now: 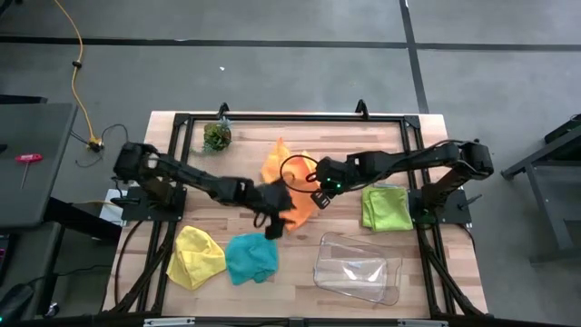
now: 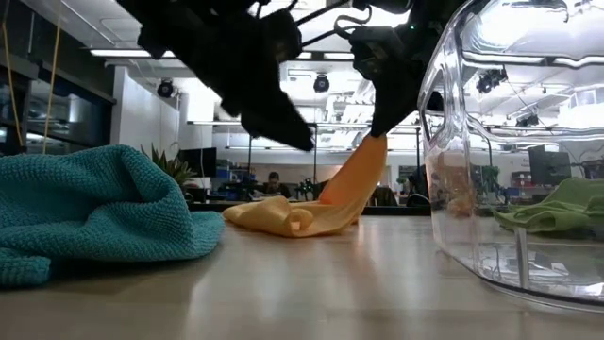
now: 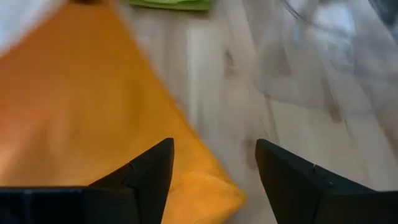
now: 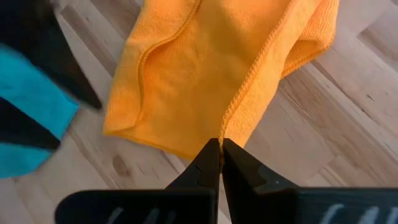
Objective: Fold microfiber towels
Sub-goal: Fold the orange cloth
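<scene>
Orange towel [image 4: 205, 74], at the middle of the table: a soft, light microfiber cloth, partly lifted. It droops and creases under its own weight, so it will likely sag wherever it is not supported. The stitched hem offers the surest hold; a pinch at a corner or edge should carry it without slipping, since the nap looks grippy rather than slick.

Right hand [image 4: 220, 149]: fingers pressed together on the hem of the orange towel, holding one edge up while the rest trails on the wood. Left hand [image 3: 214, 168]: fingers spread apart, hovering just over the cloth's lower edge, gripping nothing.

Other towels: lime green towel [image 1: 385, 207], folded, to the right; yellow towel [image 1: 196, 257] and teal towel [image 1: 251, 257], crumpled, near the front edge. No grey towel is visible.

Table [image 1: 427, 136]: pale wooden planks, smooth, within a dark frame. A clear plastic tray [image 1: 359, 266] stands at the front right; a small leafy clump [image 1: 216, 136] sits at the back left.

Room: grey floor, a yellow cable, and an open workshop with ceiling lights behind.
</scene>
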Controlling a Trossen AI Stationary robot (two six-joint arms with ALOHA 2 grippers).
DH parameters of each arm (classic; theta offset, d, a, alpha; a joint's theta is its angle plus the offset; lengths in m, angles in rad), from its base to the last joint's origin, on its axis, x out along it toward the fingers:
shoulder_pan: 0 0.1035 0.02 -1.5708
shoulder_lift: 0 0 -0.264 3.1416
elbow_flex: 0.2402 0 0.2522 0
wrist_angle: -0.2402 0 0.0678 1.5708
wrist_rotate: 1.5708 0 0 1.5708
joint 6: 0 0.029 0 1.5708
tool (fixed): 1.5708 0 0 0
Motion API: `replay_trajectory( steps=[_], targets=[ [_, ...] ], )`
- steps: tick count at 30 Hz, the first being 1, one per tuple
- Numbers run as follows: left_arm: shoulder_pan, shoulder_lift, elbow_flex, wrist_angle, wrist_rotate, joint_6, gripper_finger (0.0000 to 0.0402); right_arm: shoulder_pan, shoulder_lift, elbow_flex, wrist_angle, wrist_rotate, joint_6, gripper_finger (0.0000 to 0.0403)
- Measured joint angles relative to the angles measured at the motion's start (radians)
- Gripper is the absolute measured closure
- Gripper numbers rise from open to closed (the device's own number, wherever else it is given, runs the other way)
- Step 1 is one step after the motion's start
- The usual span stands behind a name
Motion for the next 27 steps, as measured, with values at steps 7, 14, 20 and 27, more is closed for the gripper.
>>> replay_trajectory(
  steps=[7,14,20,27],
  targets=[
    [-0.009,0.130,0.022,-0.001,-0.073,-0.049,0.0234,0.000,0.000,0.000,0.015,0.000,0.000,0.0403],
    [0.001,0.150,0.024,-0.218,-0.116,0.012,0.0377,0.000,0.000,0.000,0.015,0.001,0.000,0.0403],
    [0.016,0.068,0.022,-0.521,-0.258,0.063,0.0394,0.000,0.000,0.000,-0.005,0.031,0.001,0.0403],
    [0.011,-0.142,0.001,-0.591,-0.385,0.015,0.0400,0.000,-0.003,-0.001,-0.099,0.057,0.014,0.0403]
  ],
)
